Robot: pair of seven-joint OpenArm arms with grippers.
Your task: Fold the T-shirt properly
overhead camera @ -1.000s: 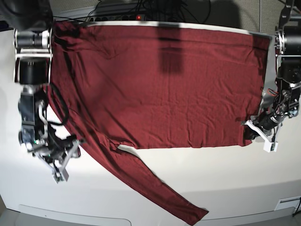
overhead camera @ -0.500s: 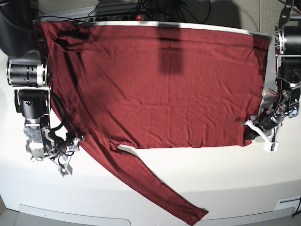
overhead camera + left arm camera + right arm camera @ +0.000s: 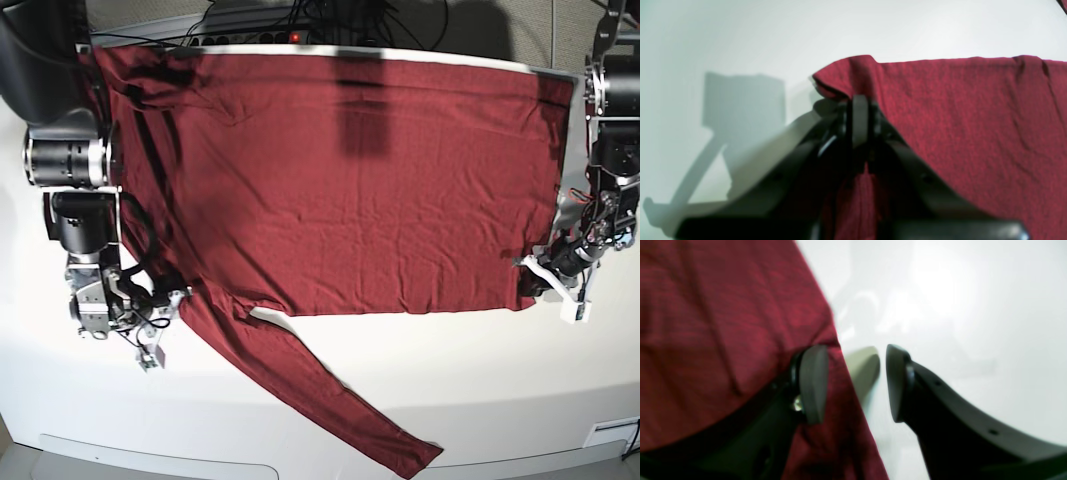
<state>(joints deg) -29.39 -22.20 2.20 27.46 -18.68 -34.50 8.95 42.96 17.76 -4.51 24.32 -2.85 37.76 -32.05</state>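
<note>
maroon knit cloth fills the right half of the left wrist view: this is the t-shirt [image 3: 973, 133], lying on the white table [image 3: 740, 40]. the left gripper [image 3: 860, 120] has its jaws pressed together, and a corner of the shirt is pinched between them. the folded corner of the cloth rises just above the tips, and a strip of the same cloth shows lower, between the two black fingers. to the left of the gripper the table carries only the gripper's grey shadow.

in the right wrist view the right gripper [image 3: 857, 383] stands with a clear gap between its two dark pads [image 3: 813, 383]. the t-shirt [image 3: 723, 340] covers the left side of the picture. its edge runs diagonally down through the gap, close to the left pad; the left finger is over the cloth and the right finger is over the bare table [image 3: 973, 306]. nothing is clamped between the pads. the picture is blurred.

in the base view the t-shirt [image 3: 350, 180] is spread flat over the table [image 3: 450, 370], with one long sleeve going diagonally toward the near edge. the right gripper [image 3: 160, 325] is just beside the cloth where this sleeve begins. the left gripper [image 3: 535, 272] touches the opposite lower corner of the shirt.
</note>
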